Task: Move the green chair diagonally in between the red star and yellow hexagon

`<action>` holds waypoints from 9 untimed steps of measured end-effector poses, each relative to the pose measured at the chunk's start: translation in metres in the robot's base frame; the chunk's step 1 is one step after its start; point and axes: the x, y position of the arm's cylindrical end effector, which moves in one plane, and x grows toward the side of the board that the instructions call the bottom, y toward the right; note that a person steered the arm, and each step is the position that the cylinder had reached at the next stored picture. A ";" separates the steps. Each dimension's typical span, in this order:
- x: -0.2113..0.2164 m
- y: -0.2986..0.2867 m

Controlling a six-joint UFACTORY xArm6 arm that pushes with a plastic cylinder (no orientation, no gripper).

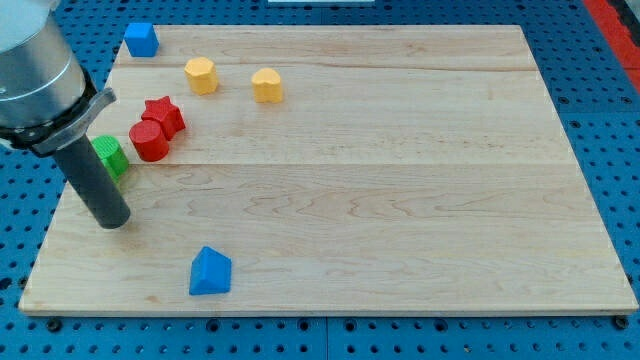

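My tip (113,219) near table's left edge, bare rod, nothing to open or pinch. Green chair (109,157) behind rod, close to red cylinder (149,142). Risk: push drags cylinder into red star (164,115), away from yellow hexagon (200,75).

A: non-task items on the board?

B: 4 blocks. Blue cube (141,39) at top-left corner, sitting right at the top edge. Blue wedge-ish block (210,272) near the bottom edge, left of centre, well apart from the rest.

A: others?

B: red cylinder (150,141) near the left edge, upper half. 2nd yellow block (267,85) near the top edge, left of centre; shape's hard to call, prob. a pentagon or heart.

A: surface?

B: light wooden board (400,180), plank seams running left-right. Under it a blue perforated base (600,120), visible on all sides. Red strip (618,20) at the view's top-right corner.
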 end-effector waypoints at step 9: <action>-0.101 -0.021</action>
